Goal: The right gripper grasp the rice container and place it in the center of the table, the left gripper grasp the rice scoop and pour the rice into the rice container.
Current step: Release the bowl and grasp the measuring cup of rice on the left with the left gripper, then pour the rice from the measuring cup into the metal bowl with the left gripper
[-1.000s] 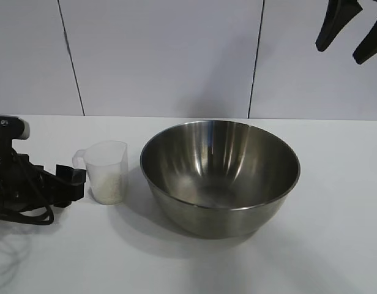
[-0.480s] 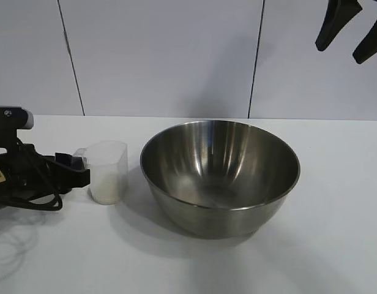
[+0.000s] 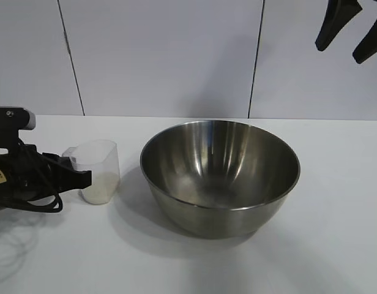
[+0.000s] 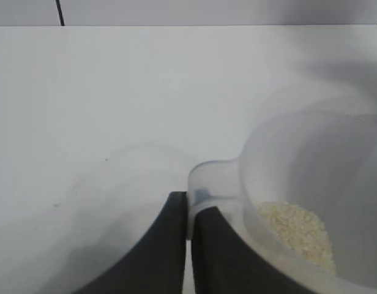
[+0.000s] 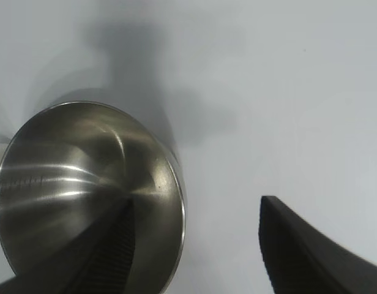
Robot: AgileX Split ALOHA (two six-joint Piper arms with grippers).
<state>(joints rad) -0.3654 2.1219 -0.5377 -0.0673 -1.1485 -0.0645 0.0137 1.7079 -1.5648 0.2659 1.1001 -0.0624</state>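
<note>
- We see the left gripper (image 3: 78, 177), a black two-fingered claw with tapered jaws and black cables, now clamped on the side handle of the rice scoop (image 3: 98, 171), a small translucent plastic measuring cup with a pouring lip; a second ago its jaws stood apart beside that handle
- We note the scoop has slid a little toward the left gripper since then and now leans slightly, its base seemingly on the flat white table (image 3: 335, 245)
- We judge the grasp step done; lift and pour not yet begun
- In the left wrist view the two jaws meet on the thin handle tab (image 4: 204, 187), with the rice (image 4: 295, 229), a small whitish heap of grains, low in the cup just past the fingertips
- The rice container (image 3: 220, 177), a large shiny stainless-steel mixing bowl, sits at table centre, just beside the scoop on its far side from the claw, not touching it; it looks empty
- The right gripper (image 3: 350, 30), black with pointed jaws, hangs high above the bowl's right side, jaws apart, holding nothing
</note>
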